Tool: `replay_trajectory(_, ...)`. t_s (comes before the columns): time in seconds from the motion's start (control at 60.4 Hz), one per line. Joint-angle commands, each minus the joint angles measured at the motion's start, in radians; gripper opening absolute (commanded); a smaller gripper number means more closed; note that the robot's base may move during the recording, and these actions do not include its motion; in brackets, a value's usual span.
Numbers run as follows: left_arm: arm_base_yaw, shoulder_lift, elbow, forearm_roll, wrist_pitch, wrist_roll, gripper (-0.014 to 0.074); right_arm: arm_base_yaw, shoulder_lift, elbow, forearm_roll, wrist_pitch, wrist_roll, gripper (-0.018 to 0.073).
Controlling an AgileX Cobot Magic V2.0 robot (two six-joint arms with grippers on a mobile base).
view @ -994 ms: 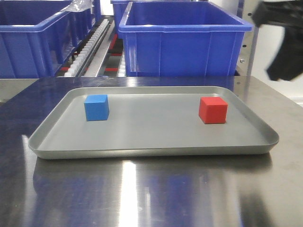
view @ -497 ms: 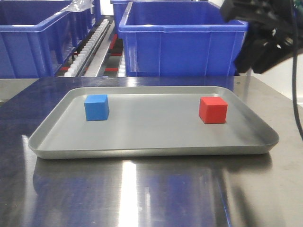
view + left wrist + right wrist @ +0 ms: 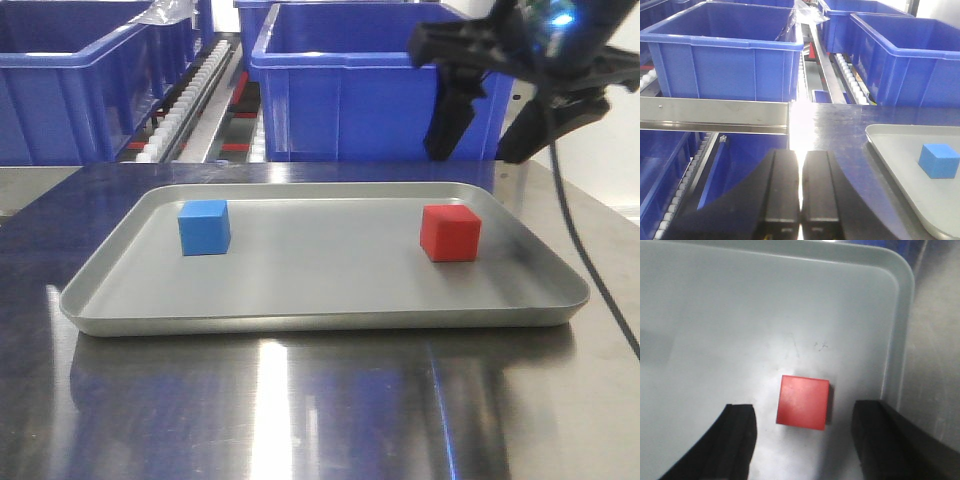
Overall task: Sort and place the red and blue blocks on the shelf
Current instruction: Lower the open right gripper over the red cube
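grey tray [image 3: 300,322] is lying flat on the steel table [image 3: 320,420] | sitting toward the table's far edge

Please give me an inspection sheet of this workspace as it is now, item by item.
Surface: steel table, bearing a grey tray.
Job's things: blue block and red block on the tray, apart; shelf behind.
Clutter: nothing seen.
Grippers: right gripper open above the red block; left gripper shut, empty, beside the tray.
Cables: black cable hanging below the right gripper.
Surroundings: blue bins on the shelf.
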Motion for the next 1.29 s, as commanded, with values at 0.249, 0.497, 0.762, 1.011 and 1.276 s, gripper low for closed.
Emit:
replay_trajectory(0.249,-0.002,-0.020,0.038,-0.008,-0.090,-0.001,0.0129,0.043,0.076,-0.106,-0.068,0.046,-0.002,0.0508)
replay_trajectory(0.497,-0.002,-0.020,0.038,-0.008,-0.090,-0.001,0.0129,0.043,0.106,-0.106,-0.071,0.072,-0.002,0.0508)
replay_trajectory(0.762,-0.002,-0.020,0.038,-0.008,-0.090,-0.001,0.0129,0.043,0.147,-0.106,-0.079,0.073,-0.002,0.0508)
replay_trajectory(1.011,-0.002,-0.020,0.038,-0.008,-0.090,-0.001,0.0129,0.043,0.149,-0.106,-0.088,0.065,-0.002,0.0506)
replay_trajectory(1.276,-0.002,-0.020,0.038,-0.008,-0.090,-0.001,0.0129,0.042,0.149,-0.106,-0.088,0.047,-0.002,0.0506)
